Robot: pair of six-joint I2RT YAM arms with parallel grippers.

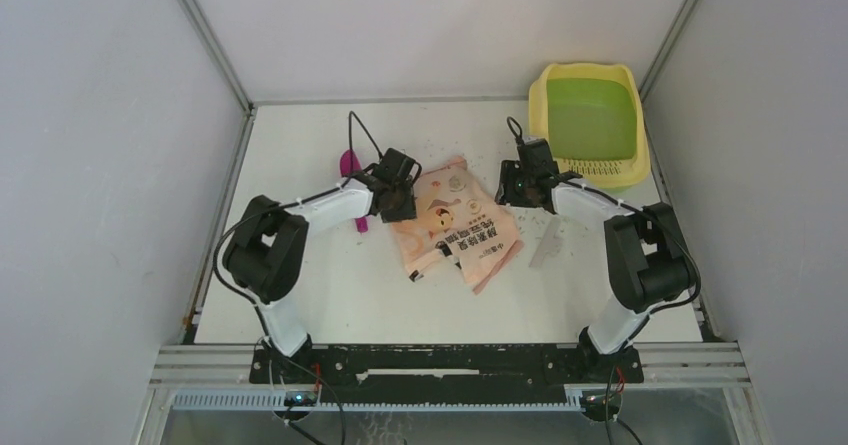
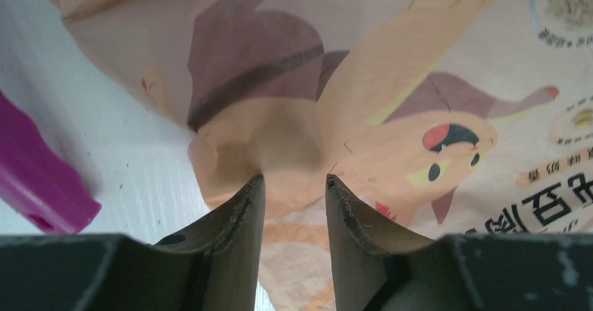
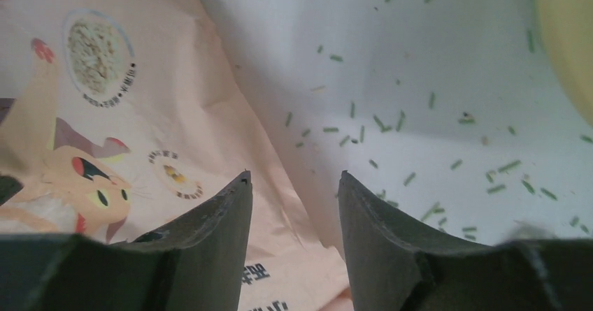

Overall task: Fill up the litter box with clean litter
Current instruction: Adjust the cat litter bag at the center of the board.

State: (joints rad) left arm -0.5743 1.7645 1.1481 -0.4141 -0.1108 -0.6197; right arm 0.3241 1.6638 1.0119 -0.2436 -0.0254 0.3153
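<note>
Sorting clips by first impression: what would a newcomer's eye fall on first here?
A peach-pink printed bag lies crumpled in the middle. The yellow litter box with its green basin sits at the far right corner, apparently unfilled. Green litter pellets are scattered on the table between them.

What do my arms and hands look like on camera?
Left arm and right arm: white links, bulky black joints, a thin black cable looping off each wrist. Left hand and right hand: two dark, tapering fingers each.
</note>
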